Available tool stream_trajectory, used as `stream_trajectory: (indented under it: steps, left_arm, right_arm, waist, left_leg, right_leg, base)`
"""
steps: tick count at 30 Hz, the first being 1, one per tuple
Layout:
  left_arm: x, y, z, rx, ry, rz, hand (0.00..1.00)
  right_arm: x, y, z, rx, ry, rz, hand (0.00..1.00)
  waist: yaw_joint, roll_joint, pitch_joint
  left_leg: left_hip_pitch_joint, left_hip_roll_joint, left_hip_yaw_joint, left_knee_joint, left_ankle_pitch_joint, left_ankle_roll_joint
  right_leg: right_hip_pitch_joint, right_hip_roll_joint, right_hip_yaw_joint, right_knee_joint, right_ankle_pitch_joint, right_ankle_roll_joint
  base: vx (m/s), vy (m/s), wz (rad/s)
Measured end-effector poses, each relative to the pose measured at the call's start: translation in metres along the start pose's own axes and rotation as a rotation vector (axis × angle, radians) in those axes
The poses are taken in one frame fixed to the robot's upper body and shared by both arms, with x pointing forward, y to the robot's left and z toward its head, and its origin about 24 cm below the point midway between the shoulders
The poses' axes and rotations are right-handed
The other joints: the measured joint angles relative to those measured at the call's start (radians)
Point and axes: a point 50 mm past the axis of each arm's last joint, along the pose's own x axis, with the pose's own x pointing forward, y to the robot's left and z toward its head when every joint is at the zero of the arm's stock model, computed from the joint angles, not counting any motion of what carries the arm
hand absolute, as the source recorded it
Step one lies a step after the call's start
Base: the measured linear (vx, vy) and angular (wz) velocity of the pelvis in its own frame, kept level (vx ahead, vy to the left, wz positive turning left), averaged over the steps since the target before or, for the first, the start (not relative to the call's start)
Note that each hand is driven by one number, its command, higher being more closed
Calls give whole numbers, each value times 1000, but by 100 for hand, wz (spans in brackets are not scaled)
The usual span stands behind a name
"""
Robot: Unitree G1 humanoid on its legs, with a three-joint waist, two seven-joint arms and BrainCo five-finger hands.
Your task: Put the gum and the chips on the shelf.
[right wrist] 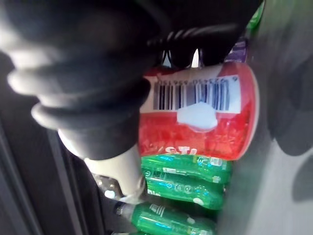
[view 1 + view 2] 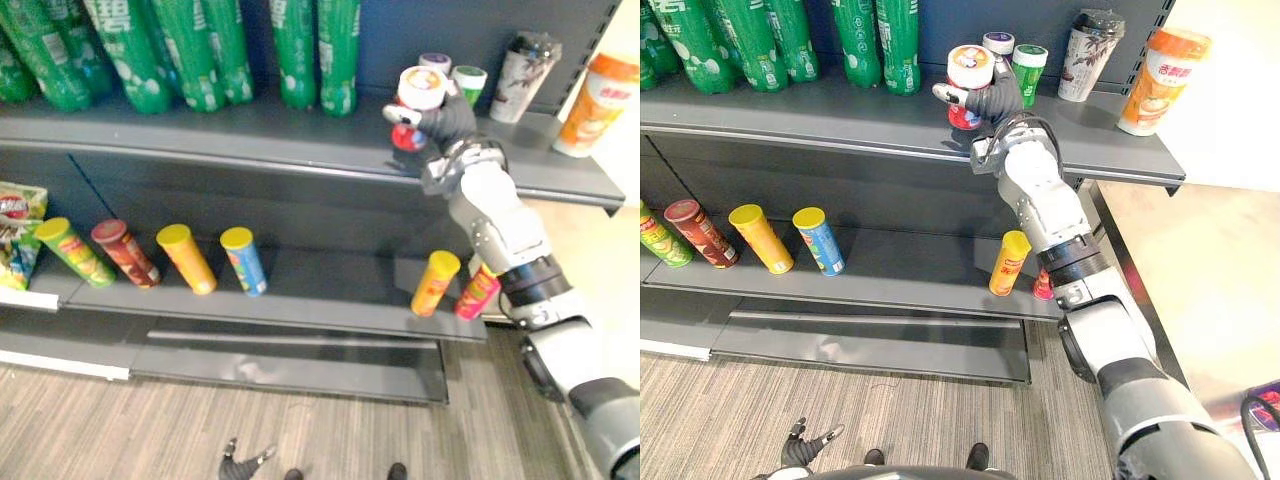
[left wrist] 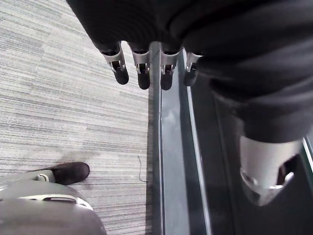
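**Right hand clamping the gum canister at the upper shelf**

Left hand [image 3: 140, 62] is hanging low over the grey plank floor [image 2: 200, 420], with its fingers straight, apart and holding nothing. A dark shoe [image 3: 68, 172] is showing on the floor beneath it.

Further out, the lower shelf [image 2: 300, 312] is carrying leaning chip tubes. Four are standing in a row towards the left: a green one [image 2: 75, 250], a maroon one [image 2: 125, 252], an orange one [image 2: 187, 258] and a blue one [image 2: 244, 260]. A chip bag [image 2: 18, 235] is sitting at the row's far left end. Two more, a yellow tube [image 2: 435, 283] and a pink tube [image 2: 477, 293], are leaning just beside the right forearm.

Above them, the right hand [image 2: 995, 100] is reaching over the front part of the upper shelf [image 2: 250, 135], with fingers and thumb curling round the red, white-lidded gum canister [image 2: 968, 70]. Whether its base is touching the board cannot be told.

Behind the canister, two small pots with purple [image 2: 435, 63] and green [image 2: 468, 80] lids are standing close together. Green bottles [image 2: 200, 50] are lining the back to the left, while a lidded cup [image 2: 525, 75] and an orange cup [image 2: 597, 105] are standing to the right.
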Motion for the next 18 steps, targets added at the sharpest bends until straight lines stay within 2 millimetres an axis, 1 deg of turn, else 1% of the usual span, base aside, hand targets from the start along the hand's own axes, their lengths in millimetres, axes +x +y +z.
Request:
stream_trajectory:
  steps: [3,5,7,10,13,18]
  left_arm:
    - [0,0,0,1,0,-10,0]
    - [0,0,0,0,-2,-21,0]
    - [-1,0,1,-8,-12,-26,0]
    - [-2,0,0,-10,-14,-27,0]
    - [-3,0,-1,-9,-10,-27,0]
    - [-3,0,-2,-10,-9,-28,0]
  right_arm:
    - [0,-5,-2,-18,20,3,100]
    - [0,-13,-8,-29,50,-10,100]
    - [0,-25,-17,-18,86,-42,100]
    - [-1,-40,-17,-25,91,-77,100]
    - [-1,-45,-19,-14,88,-83,100]
    - [-2,-51,-16,-28,66,-85,100]
  waist:
    - [-1,0,0]
    - [0,0,0]
    - [-1,1,1]
    - [-2,3,3]
    - [-5,3,3]
    - [-6,7,14]
  left_leg:
    - [0,0,0,0,0,0]
    - [0,-6,0,-1,0,0]
    - [-1,-10,-1,-2,0,0]
    - [-1,-17,-2,-3,-1,1]
    - [-1,-21,-2,-3,-1,2]
    - [1,-26,-1,-3,-2,4]
  right_leg:
    - [-1,0,0,0,0,0]
    - [-1,-1,-1,0,0,0]
    - [-2,-4,-1,0,-1,1]
    - [-2,-11,-1,0,-1,1]
    - [-2,-15,-1,0,-2,3]
    - [-1,-20,-1,0,-4,6]
  base:
    - [0,0,0]
    - [0,0,0]
    - [0,0,0]
    - [0,0,0]
    - [0,0,0]
    - [0,0,0]
